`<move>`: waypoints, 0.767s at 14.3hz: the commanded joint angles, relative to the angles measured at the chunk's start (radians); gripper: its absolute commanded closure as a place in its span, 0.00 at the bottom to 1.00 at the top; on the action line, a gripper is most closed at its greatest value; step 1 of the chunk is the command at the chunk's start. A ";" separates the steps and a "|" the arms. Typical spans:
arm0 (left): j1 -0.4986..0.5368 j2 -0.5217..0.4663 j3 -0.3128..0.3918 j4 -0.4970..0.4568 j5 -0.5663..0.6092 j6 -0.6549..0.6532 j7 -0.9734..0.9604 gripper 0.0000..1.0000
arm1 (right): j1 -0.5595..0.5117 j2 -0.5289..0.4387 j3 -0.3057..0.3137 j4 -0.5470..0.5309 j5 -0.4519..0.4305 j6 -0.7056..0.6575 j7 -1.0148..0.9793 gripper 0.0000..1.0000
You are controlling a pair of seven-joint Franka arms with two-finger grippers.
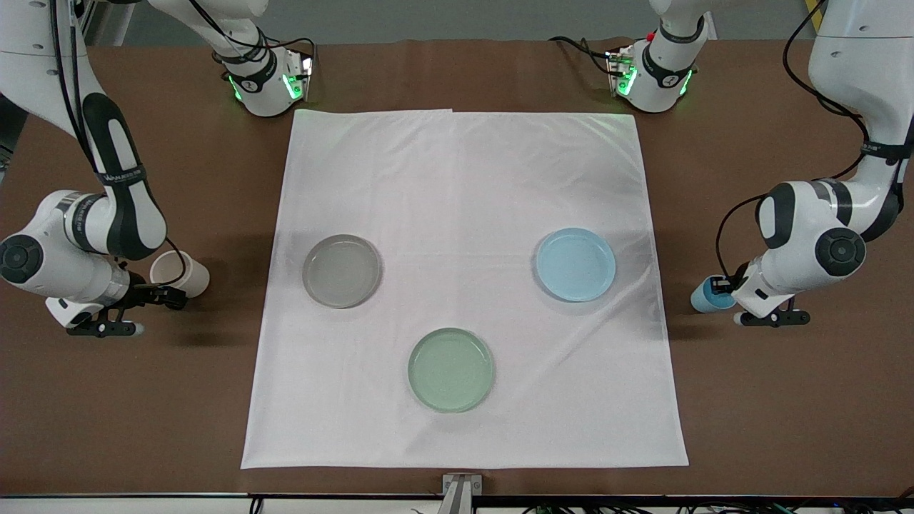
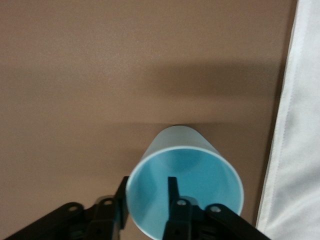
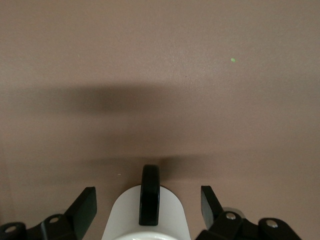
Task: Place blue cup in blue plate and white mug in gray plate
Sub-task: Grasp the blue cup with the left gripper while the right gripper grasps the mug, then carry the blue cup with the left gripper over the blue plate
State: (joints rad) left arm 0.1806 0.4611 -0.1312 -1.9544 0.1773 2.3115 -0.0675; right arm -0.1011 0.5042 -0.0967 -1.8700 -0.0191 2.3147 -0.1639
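Observation:
The blue cup [image 1: 707, 295] stands on the brown table at the left arm's end, off the white cloth. My left gripper [image 1: 725, 285] is open at its rim. In the left wrist view, one finger [image 2: 172, 186] is inside the cup [image 2: 187, 150] and the other is outside its wall. The white mug [image 1: 182, 271] stands at the right arm's end. My right gripper [image 1: 163, 293] is open around it. In the right wrist view, the mug [image 3: 125, 215] has its dark handle [image 3: 149, 192] between the spread fingers, with gaps on both sides. The blue plate [image 1: 575, 264] and gray plate [image 1: 341, 270] lie empty on the cloth.
A pale green plate [image 1: 451, 369] lies on the white cloth [image 1: 464, 178], nearer to the front camera than the other two plates. The cloth's edge shows in the left wrist view [image 2: 300, 150], beside the blue cup.

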 commanded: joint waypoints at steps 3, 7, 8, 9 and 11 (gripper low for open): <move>-0.001 -0.093 -0.075 0.017 -0.031 -0.055 -0.040 1.00 | -0.019 0.010 0.014 -0.002 -0.004 0.012 -0.009 0.33; -0.001 -0.125 -0.224 0.054 -0.099 -0.181 -0.245 1.00 | -0.020 0.010 0.012 -0.003 -0.004 0.012 -0.009 0.53; -0.004 -0.125 -0.261 0.046 -0.099 -0.187 -0.320 1.00 | -0.020 0.010 0.014 -0.003 -0.002 0.011 -0.009 0.56; -0.009 -0.119 -0.295 0.043 -0.099 -0.187 -0.383 1.00 | -0.020 0.010 0.012 -0.005 -0.002 0.011 -0.009 0.60; -0.048 -0.087 -0.329 0.038 -0.095 -0.175 -0.510 1.00 | -0.020 0.010 0.014 -0.005 -0.002 0.009 -0.009 0.65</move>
State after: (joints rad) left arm 0.1559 0.3495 -0.4406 -1.9082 0.0922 2.1313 -0.4876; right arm -0.1028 0.5170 -0.0969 -1.8696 -0.0190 2.3202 -0.1641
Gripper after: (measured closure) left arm 0.969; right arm 0.595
